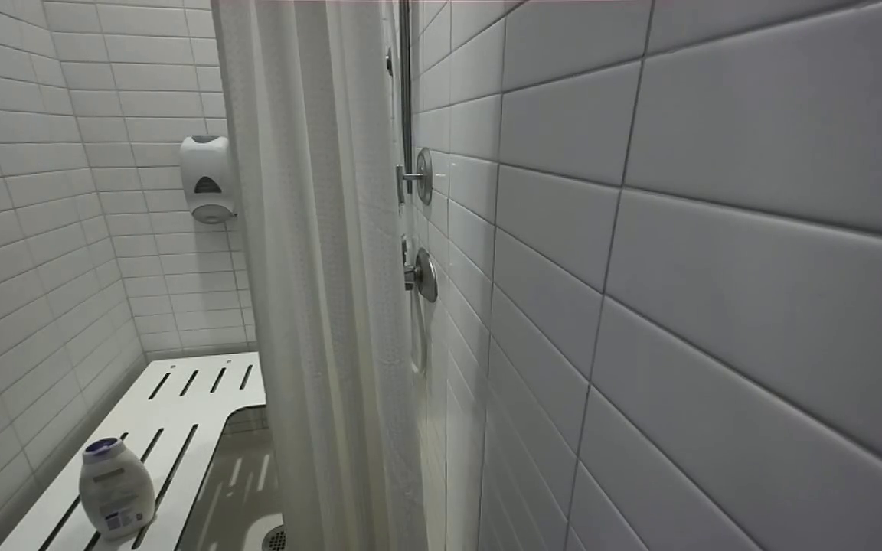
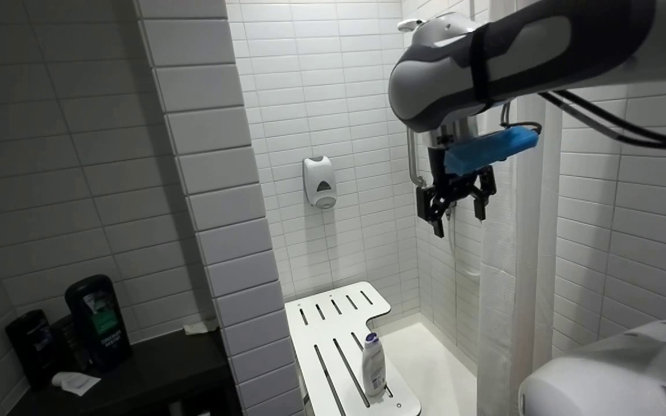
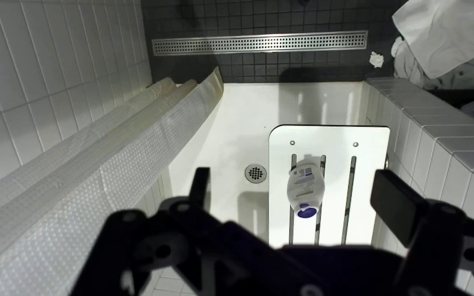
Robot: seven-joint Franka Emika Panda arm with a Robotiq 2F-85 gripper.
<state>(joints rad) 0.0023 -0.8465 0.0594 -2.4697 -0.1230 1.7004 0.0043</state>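
In an exterior view, the bottle [image 1: 117, 490] stands upright on the bench [image 1: 188, 411], lower left. In an exterior view, my gripper [image 2: 459, 218] hangs spread and empty, right of centre. In the wrist view, the bottle shows between my fingers [image 3: 397, 207], right of centre, touching neither; I judge the grasp not yet made, all handling left.

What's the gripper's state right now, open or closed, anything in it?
Gripper: open, holding nothing; the bottle stands apart from it on the bench.
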